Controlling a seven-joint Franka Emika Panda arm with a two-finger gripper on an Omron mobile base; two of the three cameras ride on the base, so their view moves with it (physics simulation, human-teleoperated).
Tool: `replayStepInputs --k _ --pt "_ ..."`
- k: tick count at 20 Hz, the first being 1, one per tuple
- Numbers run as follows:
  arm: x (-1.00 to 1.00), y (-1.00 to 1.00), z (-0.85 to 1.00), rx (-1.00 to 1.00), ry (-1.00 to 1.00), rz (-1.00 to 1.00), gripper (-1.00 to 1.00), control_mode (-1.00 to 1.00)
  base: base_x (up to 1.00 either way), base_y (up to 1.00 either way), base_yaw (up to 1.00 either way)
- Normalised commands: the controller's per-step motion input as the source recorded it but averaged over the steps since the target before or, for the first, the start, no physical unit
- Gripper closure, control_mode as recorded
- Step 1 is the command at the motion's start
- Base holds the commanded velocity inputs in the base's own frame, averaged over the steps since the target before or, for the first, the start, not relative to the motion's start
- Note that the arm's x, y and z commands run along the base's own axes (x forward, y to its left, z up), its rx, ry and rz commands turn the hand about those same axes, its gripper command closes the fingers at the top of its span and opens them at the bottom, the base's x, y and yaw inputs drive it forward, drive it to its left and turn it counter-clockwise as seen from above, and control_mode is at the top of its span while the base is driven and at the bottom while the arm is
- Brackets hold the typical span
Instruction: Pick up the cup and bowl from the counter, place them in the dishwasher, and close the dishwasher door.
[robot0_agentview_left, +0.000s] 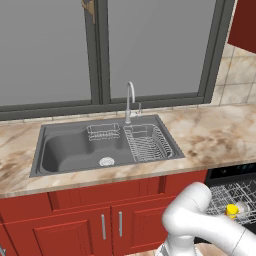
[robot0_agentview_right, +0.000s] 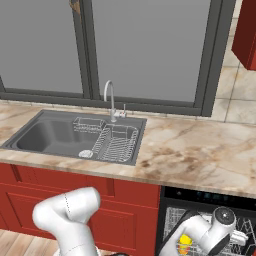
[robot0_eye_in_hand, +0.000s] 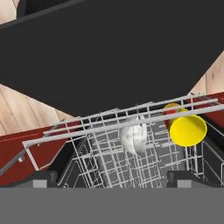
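Observation:
The black dishwasher (robot0_agentview_right: 210, 200) stands open under the marbled counter (robot0_agentview_left: 220, 135), with my arm reaching down into it. A yellow cup (robot0_eye_in_hand: 188, 130) stands in the wire rack (robot0_eye_in_hand: 109, 127); the cup (robot0_agentview_left: 231, 210) also shows from the left base and the cup (robot0_agentview_right: 185, 244) from the right base. A white-grey marbled bowl (robot0_eye_in_hand: 133, 138) stands on edge in the rack, left of the cup. My gripper (robot0_eye_in_hand: 114, 181) is open well away from the bowl, fingertips wide apart with nothing between them. The dishwasher door (robot0_eye_in_hand: 105, 52) lies folded down, a flat black panel beyond the rack.
A grey steel sink (robot0_agentview_left: 75, 150) with a wire drainer (robot0_agentview_left: 150, 142) and a faucet (robot0_agentview_left: 130, 100) is set in the counter to the left. Red cabinets (robot0_agentview_left: 75, 225) flank the dishwasher. Wooden floor (robot0_eye_in_hand: 26, 109) lies past the open door.

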Motion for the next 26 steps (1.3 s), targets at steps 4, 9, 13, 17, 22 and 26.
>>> replayStepInputs --k 4,9,13,17,22,26 --pt "-0.33 0.0 0.0 0.0 0.0 0.06 -1.0 -1.0 0.0 0.0 0.0" --pt "-0.32 0.0 0.0 0.0 0.0 0.06 -1.0 -1.0 0.0 0.0 0.0" --pt "-0.35 0.0 0.0 0.0 0.0 0.06 -1.0 -1.0 0.0 0.0 0.0" --pt "-0.41 0.0 0.0 0.01 0.0 0.04 -1.0 -1.0 0.0 0.0 0.0" --pt "-0.56 0.0 0.0 0.07 -0.04 0.0 -1.0 -1.0 0.0 0.0 0.0" --pt "-0.75 0.0 0.0 0.16 -0.13 0.0 -1.0 -1.0 0.0 0.0 0.0"
